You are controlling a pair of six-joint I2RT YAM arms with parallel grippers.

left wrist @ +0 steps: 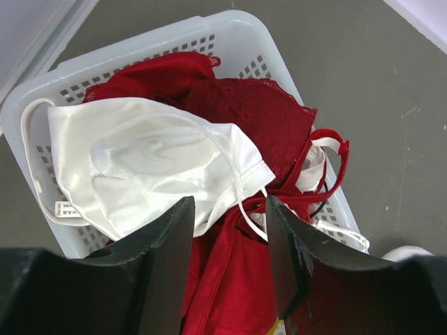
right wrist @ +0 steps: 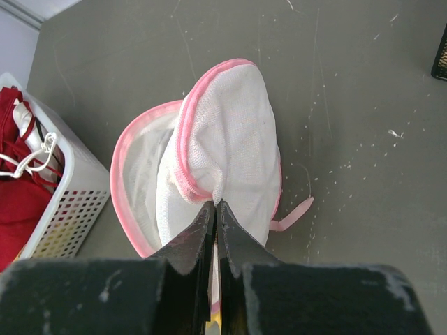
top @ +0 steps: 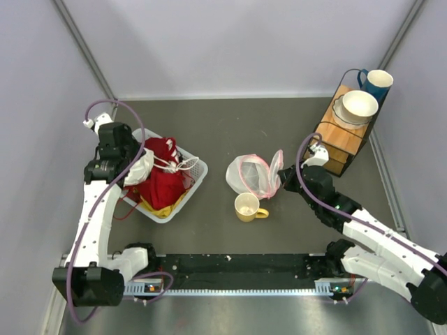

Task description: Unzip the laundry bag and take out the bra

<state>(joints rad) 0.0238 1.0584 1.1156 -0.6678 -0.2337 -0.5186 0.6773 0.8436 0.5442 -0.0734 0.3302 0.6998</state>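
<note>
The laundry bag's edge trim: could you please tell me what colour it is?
Pink, edging the white mesh laundry bag; clearest in the right wrist view.

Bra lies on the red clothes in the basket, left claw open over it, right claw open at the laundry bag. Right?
No: right wrist view shows the right claw shut on the mesh flap of the laundry bag. Rest holds: bra on the red clothes in the basket, left claw open over it.

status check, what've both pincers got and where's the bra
Left pincer open over basket. Right pincer shut on bag flap, bag unzipped. Bra out, lying on red clothes in basket. Nothing in the way.
</note>
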